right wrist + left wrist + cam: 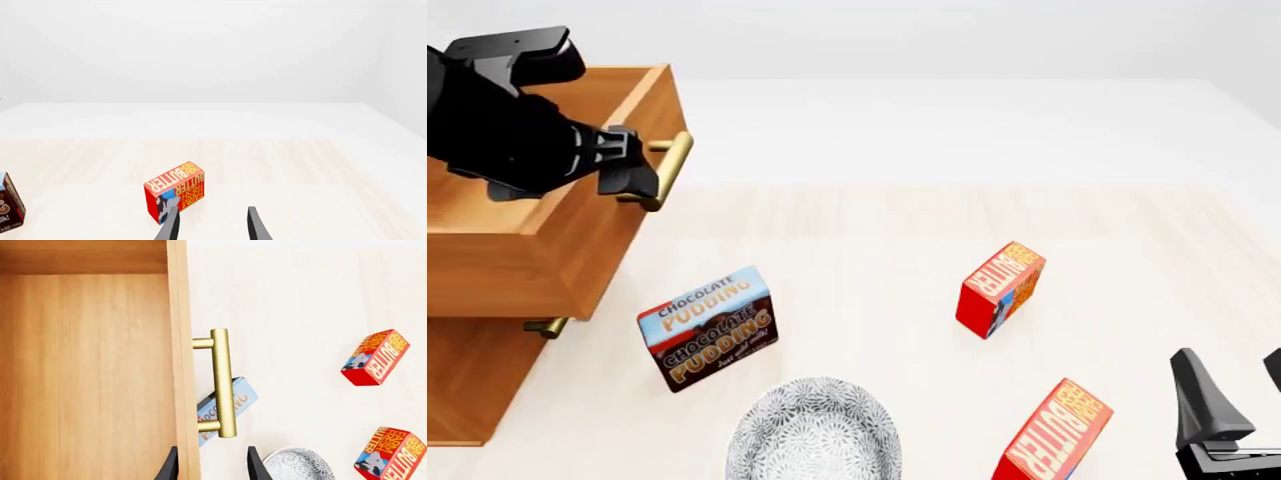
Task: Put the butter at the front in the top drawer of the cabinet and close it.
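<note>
Left hand hovers at the brass handle of the top drawer, fingers spread and gripping nothing, one finger each side of the drawer front. I have the drawer pulled out of the cabinet and bare inside. My right hand waits released near the table's front right corner. The butter stands by the front edge, left of that hand, its twin farther back. Next, I judge, comes the left hand's pull of the top drawer farther out.
</note>
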